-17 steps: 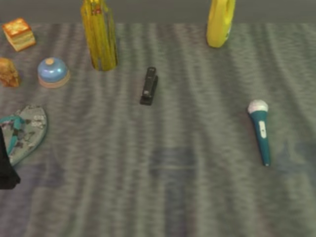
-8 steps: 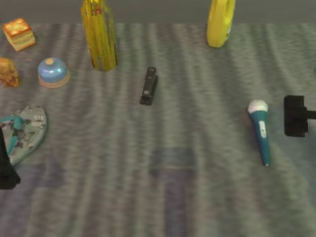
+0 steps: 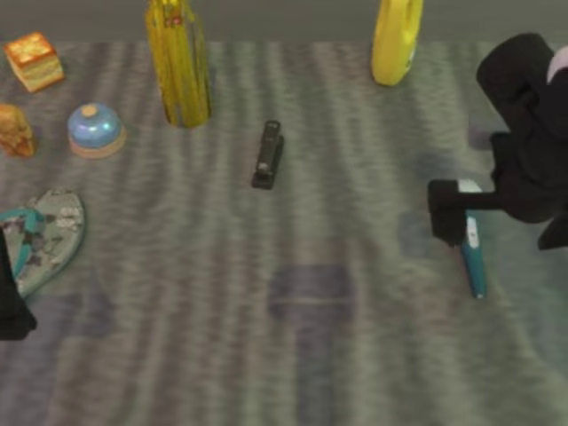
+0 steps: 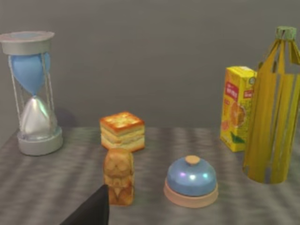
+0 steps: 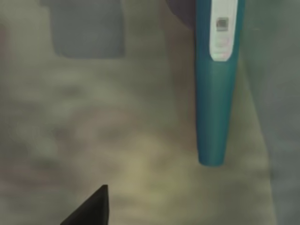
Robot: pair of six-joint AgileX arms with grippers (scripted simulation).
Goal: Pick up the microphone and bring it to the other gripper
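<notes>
The microphone (image 3: 475, 262) lies flat at the table's right, its teal handle pointing toward the front edge. My right gripper (image 3: 448, 213) hovers open over the microphone's head end and hides most of the white-grey head; its bulky black arm reaches in from the right. In the right wrist view the teal handle with its white button patch (image 5: 213, 93) lies on the cloth, and one black fingertip (image 5: 96, 206) shows apart from it. My left gripper (image 3: 11, 306) stays parked at the left edge, open, with one fingertip (image 4: 93, 211) showing in the left wrist view.
A black stapler (image 3: 267, 155) lies mid-table. At the back stand a tall yellow slatted object (image 3: 180, 62) and a yellow bottle (image 3: 395, 40). At the left are a blue bell (image 3: 96, 130), a slipper (image 3: 44, 235), a sandwich block (image 3: 34, 60) and a brown figure (image 3: 15, 130).
My right arm has swung in from the right edge and now covers the microphone's head. The microphone and the left arm have not moved.
</notes>
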